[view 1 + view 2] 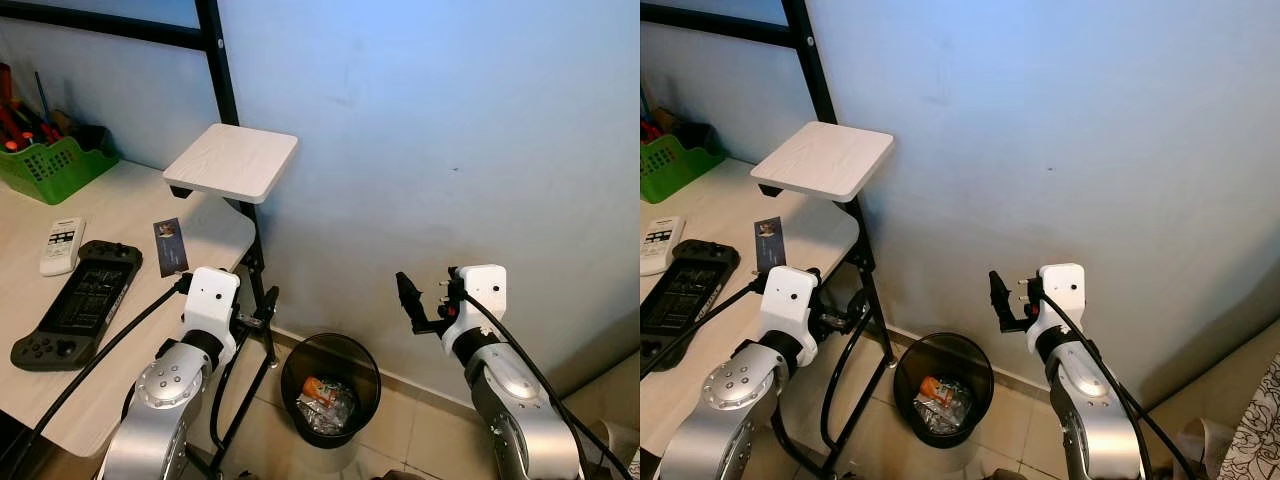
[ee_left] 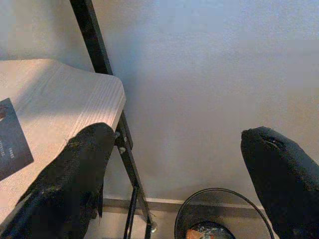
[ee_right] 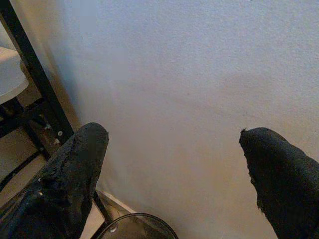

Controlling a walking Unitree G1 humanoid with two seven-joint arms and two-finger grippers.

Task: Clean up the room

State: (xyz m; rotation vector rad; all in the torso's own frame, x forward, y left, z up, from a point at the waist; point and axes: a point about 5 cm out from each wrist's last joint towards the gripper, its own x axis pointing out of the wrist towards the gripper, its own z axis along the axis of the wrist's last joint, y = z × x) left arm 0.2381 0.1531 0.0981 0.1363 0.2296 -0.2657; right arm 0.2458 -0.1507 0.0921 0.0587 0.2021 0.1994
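Both jaws apart, empty: left gripper (image 2: 174, 164) and right gripper (image 3: 172, 164) on either side of round black wire trash bin (image 1: 330, 388). Between pickups; next, reach light wooden surface (image 1: 120, 340).

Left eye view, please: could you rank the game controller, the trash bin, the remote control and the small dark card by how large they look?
1. Game controller
2. Trash bin, close behind, though it stands farther away
3. Remote control
4. Small dark card
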